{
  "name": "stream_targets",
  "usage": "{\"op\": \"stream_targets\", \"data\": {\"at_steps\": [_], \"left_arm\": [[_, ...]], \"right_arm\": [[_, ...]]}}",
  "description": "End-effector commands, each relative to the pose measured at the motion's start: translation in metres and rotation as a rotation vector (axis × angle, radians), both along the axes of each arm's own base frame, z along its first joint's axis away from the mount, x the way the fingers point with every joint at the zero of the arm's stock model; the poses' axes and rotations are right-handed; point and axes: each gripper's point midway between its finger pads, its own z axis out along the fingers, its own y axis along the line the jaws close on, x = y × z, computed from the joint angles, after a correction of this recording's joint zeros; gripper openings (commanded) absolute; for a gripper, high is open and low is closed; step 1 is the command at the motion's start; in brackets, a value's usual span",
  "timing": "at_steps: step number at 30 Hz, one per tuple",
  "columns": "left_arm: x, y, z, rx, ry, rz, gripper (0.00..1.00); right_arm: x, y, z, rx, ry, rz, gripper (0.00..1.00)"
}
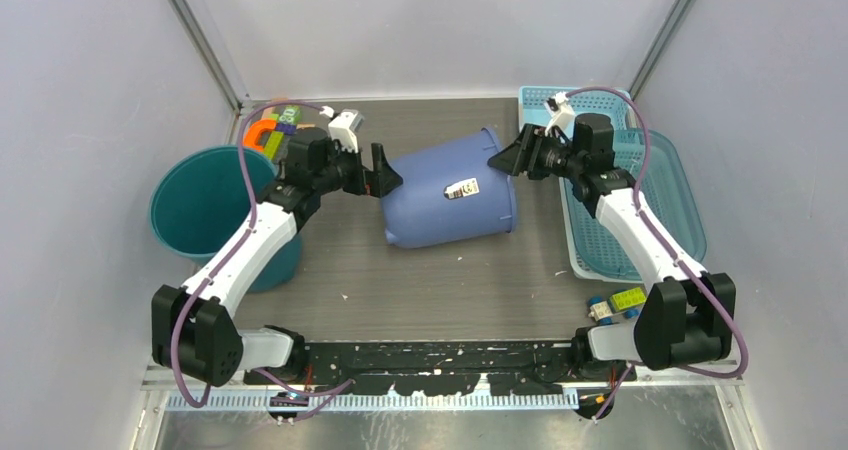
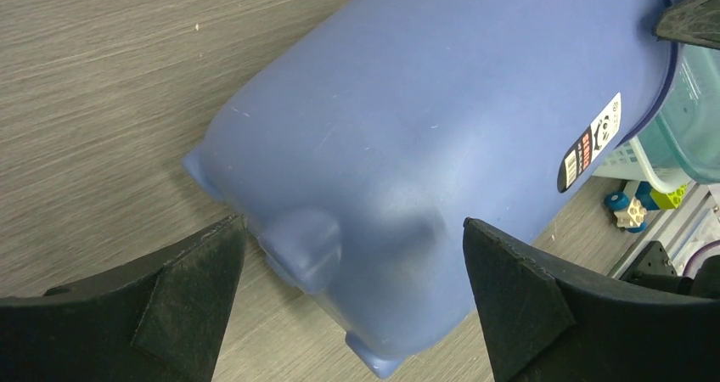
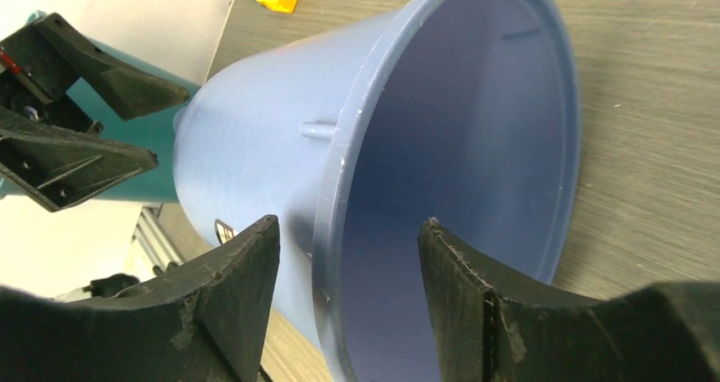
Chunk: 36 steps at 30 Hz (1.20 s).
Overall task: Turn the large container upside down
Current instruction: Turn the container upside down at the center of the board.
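Tipped blue container (image 1: 450, 198) lies between released left hand (image 1: 388, 180) and released right hand (image 1: 507, 156) astride its rim.

A: Where's the container (image 1: 450, 188)?
B: I see it on its side on the table (image 1: 440, 290): its base just ahead of my left fingers (image 2: 187, 297), its rim standing between my right fingers (image 3: 229, 289).

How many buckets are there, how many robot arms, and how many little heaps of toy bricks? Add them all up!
Buckets: 2 (blue bucket lying on its side, teal bucket standing up)
Robot arms: 2 (left arm, right arm)
Heaps of toy bricks: 2 (far left heap, near right heap)
Total: 6
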Motion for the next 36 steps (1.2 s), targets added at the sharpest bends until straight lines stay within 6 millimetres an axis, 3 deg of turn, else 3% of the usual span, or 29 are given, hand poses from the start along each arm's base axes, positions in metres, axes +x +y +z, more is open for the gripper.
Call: {"op": "stream_targets", "data": {"at_steps": [1, 11, 18, 29, 36], "left_arm": [[0.011, 0.001, 0.016, -0.038, -0.044, 0.043, 1.0], [0.014, 0.003, -0.005, -0.022, 0.049, 0.081, 1.0], [0.011, 0.003, -0.002, -0.044, 0.038, 0.089, 1.0], [0.009, 0.001, -0.006, -0.061, 0.047, 0.081, 1.0], [0.008, 0.001, -0.008, -0.069, 0.053, 0.079, 1.0]], "right_arm": [[0.01, -0.012, 0.029, -0.046, -0.151, -0.076, 0.65], [0.007, 0.007, 0.035, -0.271, -0.286, -0.069, 0.58], [0.006, -0.008, 0.037, -0.339, -0.326, -0.146, 0.43], [0.005, -0.015, 0.031, -0.37, -0.334, -0.17, 0.45], [0.005, -0.014, 0.028, -0.377, -0.331, -0.156, 0.32]]}}
